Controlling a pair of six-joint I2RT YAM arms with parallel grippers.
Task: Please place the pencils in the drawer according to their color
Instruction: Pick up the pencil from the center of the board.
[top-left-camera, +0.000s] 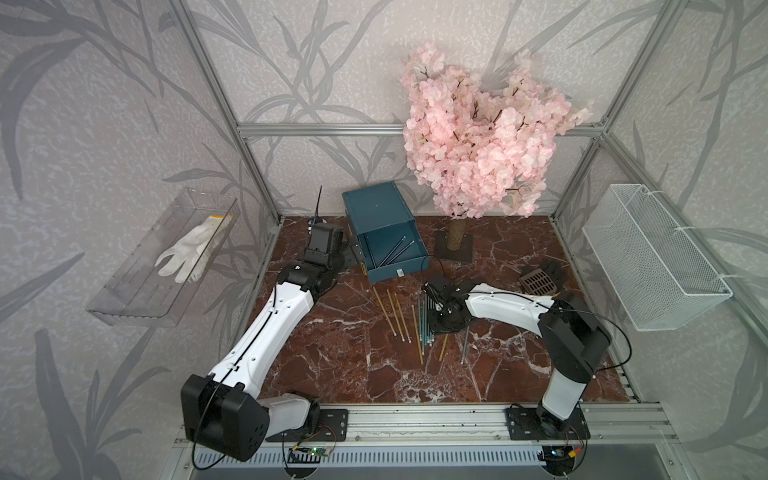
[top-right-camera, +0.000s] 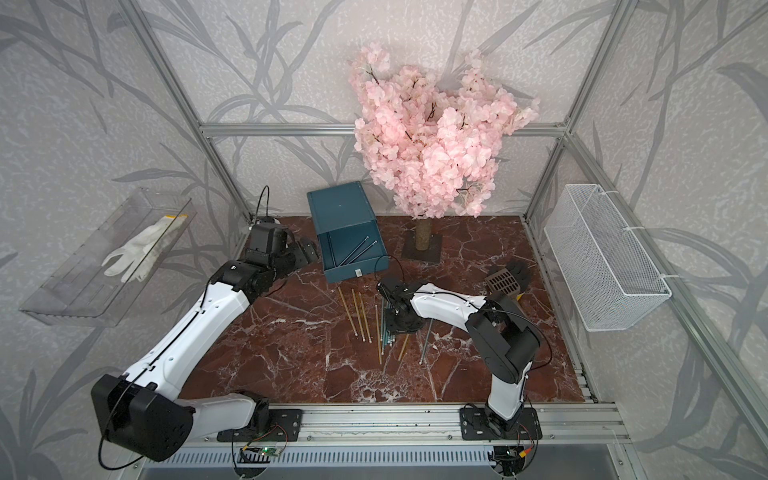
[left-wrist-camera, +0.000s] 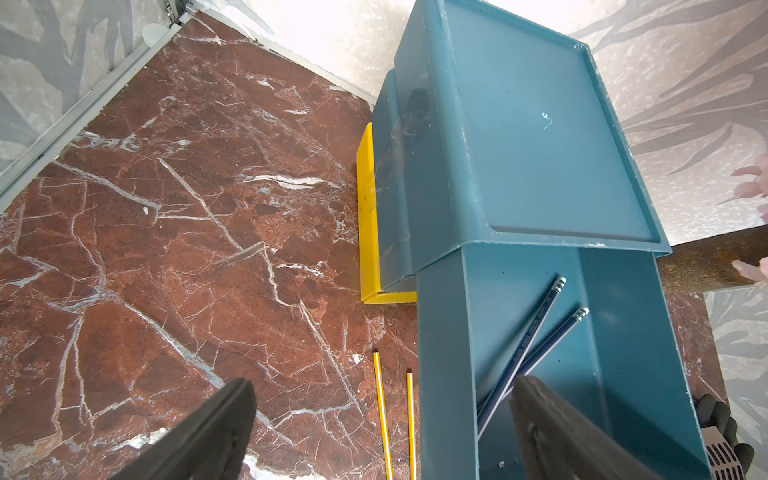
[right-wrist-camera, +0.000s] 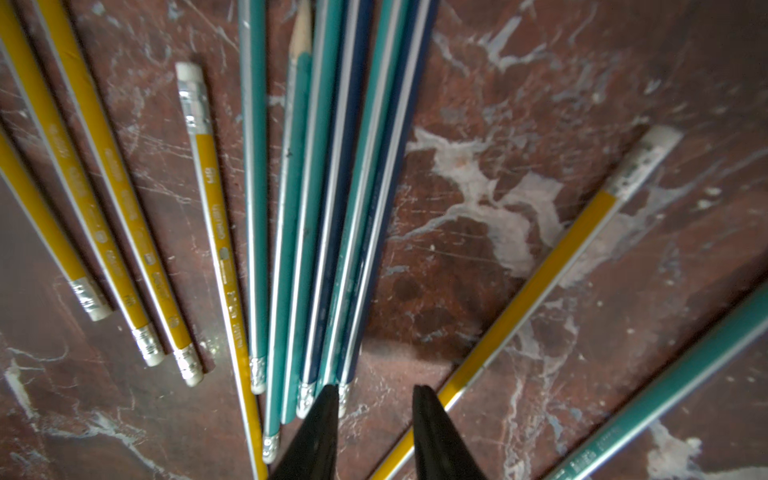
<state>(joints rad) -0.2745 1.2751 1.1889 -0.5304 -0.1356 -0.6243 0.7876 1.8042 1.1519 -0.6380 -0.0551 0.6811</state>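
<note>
The dark teal drawer chest stands at the back of the table, and its top drawer is pulled out. Two navy pencils lie inside it. A yellow drawer sticks out at the bottom. Yellow pencils and a bunch of teal and navy pencils lie loose on the marble. My right gripper hovers low over the bunch's eraser ends. Its jaws are narrowly apart over a yellow pencil. My left gripper stands wide open beside the chest.
A pink blossom tree on a dark base stands right of the chest. A black glove with a brown grate lies at the right. A white wire basket and a clear shelf hang on the side walls.
</note>
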